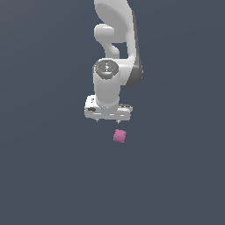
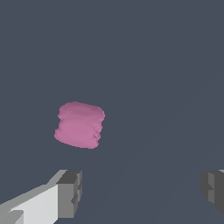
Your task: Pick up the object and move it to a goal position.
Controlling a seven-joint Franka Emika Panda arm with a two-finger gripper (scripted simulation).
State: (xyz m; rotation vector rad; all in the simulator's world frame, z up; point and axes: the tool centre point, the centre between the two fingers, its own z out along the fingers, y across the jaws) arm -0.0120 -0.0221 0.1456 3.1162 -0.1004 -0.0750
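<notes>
One pink object (image 2: 79,125) clear of the tool's (image 2: 142,192) wide-spread fingers (image 2: 70,193), bare floor all round

My white arm (image 1: 115,48) with grey joint shading, my gripper (image 2: 142,192) white with grey fingertips (image 2: 70,192), pink-magenta bumpy object (image 2: 79,124) near it, plain slate-blue ground (image 1: 44,176)

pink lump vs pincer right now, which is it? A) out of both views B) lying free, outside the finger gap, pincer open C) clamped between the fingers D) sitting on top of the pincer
B: in the wrist view the pink lump lies apart from the fingers, which stand wide apart, and in the exterior view it sits clear of the pincer.
</notes>
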